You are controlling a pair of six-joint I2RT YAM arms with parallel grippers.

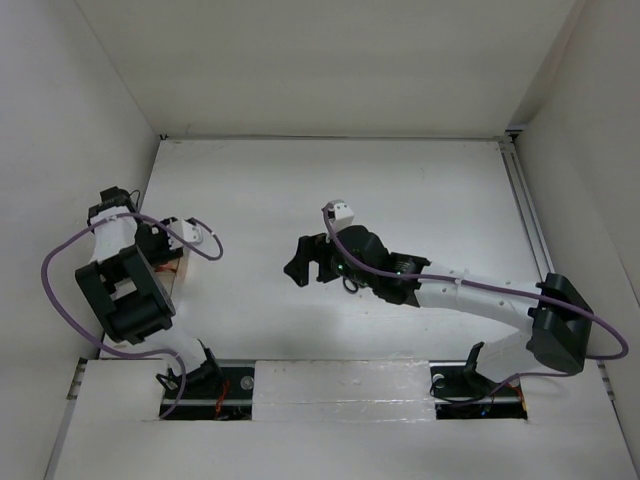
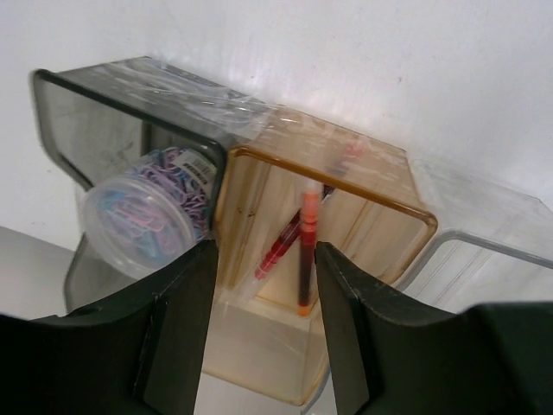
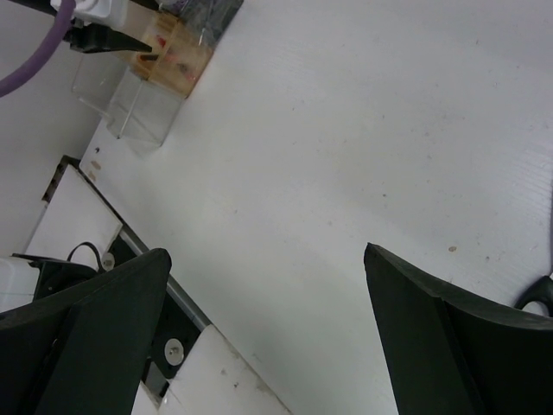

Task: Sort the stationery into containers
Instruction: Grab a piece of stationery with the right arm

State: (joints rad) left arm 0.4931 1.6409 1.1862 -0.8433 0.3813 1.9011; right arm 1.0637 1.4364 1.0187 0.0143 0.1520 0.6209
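Pens (image 2: 304,251) sit in the tan box (image 2: 406,207), clip tub (image 2: 143,220) in the grey box (image 2: 60,112); scissors (image 3: 537,292) lie unsorted; my left pincer (image 2: 266,259) and right pincer (image 3: 266,259) gape.

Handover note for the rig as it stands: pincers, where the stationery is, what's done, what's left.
Left pincer: open, holding nothing, over the tan box.
Right pincer: open, empty, above bare table mid-field.
Grey box: round tub of clips is inside.
Tan box: at least two red pens are inside; I cannot tell if there is a third.
Clear box: nothing visible in it.
Scissors: only a black loop shows at the edge of the right wrist view, on the table beside the right pincer.
Done: tub and pens. Left: the scissors, probably for the right arm.
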